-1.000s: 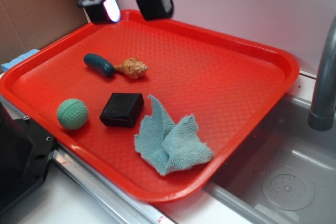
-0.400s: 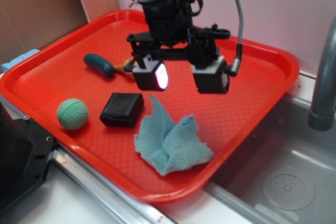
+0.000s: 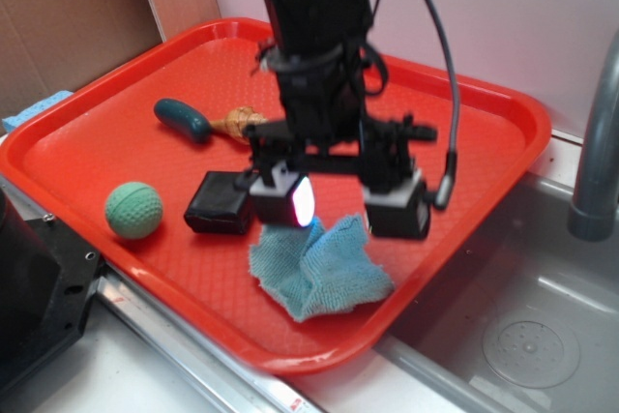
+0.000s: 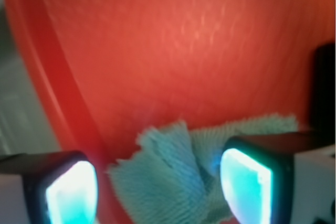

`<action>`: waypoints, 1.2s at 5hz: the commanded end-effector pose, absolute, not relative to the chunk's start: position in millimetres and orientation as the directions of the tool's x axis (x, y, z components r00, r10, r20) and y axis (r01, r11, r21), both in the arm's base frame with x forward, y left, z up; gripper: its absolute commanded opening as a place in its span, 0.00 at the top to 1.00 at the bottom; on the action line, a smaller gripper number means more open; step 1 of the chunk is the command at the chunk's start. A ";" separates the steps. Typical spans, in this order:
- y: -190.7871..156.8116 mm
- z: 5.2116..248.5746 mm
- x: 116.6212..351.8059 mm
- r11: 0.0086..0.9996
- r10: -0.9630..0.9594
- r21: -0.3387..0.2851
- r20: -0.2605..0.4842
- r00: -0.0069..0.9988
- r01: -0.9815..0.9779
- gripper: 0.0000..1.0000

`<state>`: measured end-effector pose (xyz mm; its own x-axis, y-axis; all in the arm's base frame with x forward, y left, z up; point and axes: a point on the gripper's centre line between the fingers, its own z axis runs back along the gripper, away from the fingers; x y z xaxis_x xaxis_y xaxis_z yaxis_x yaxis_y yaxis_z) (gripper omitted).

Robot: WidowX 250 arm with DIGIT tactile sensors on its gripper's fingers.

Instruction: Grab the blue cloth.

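1. Green comes first on the left: a dimpled ball (image 3: 133, 210) sitting on the red tray (image 3: 474, 142) near its front-left rim.
2. Behind it lies a dark teal handle-shaped object (image 3: 182, 119), with a tan ridged piece (image 3: 235, 122) touching its right end.
3. Next along is a black block (image 3: 215, 203), partly hidden by one of the gripper's pads.
4. The gripper (image 3: 340, 208) hangs low over the tray with its two pads spread wide; the wrist view shows the cloth's raised fold between them, neither pad clearly pressing it.
5. The blue cloth (image 3: 319, 266) lies crumpled just right of the block, near the tray's front edge.
6. Far right, off the tray, stands a grey faucet pipe (image 3: 598, 142) over a metal sink (image 3: 522, 336).
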<state>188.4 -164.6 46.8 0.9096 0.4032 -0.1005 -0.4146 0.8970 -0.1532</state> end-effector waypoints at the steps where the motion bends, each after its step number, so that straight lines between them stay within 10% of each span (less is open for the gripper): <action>1: -167.2 27.7 176.4 0.876 0.437 -0.166 -0.121 0.891 -0.453 0.00; 2: -166.0 25.2 177.4 0.868 0.455 -0.165 -0.117 0.883 -0.469 1.00; 4: -160.8 25.7 186.2 0.880 0.445 -0.138 -0.098 0.890 -0.455 1.00; 6: -122.7 78.7 219.8 0.892 0.429 -0.161 0.001 0.903 -0.423 1.00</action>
<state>213.4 -119.4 65.0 0.9051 0.4242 -0.0303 -0.4246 0.8976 -0.1182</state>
